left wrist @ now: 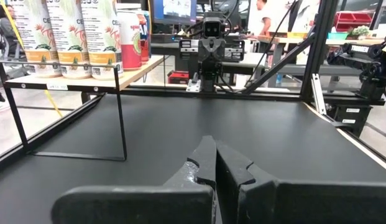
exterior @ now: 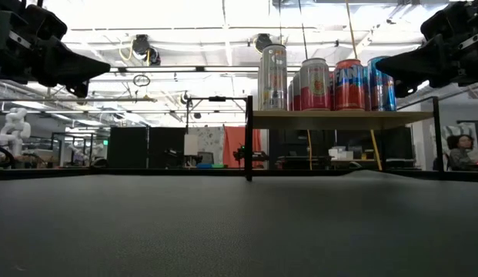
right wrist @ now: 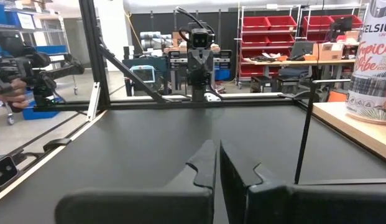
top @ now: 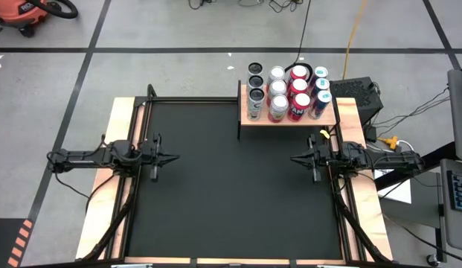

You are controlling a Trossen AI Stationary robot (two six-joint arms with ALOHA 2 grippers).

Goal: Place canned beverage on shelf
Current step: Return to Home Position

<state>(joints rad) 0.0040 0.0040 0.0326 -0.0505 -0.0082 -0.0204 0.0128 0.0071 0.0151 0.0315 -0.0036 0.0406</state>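
The black counter (top: pixel 231 201) carries the shelf (exterior: pixel 339 119) at its far right corner. On its board the canned beverages (top: pixel 298 89) stand upright in four rows of three, the white yellow ones at the end nearest the counter's middle. The left gripper (top: pixel 173 158) and the right gripper (top: pixel 294 158) hang above the counter near its sides, facing each other well apart, each with fingers pressed together and holding nothing.
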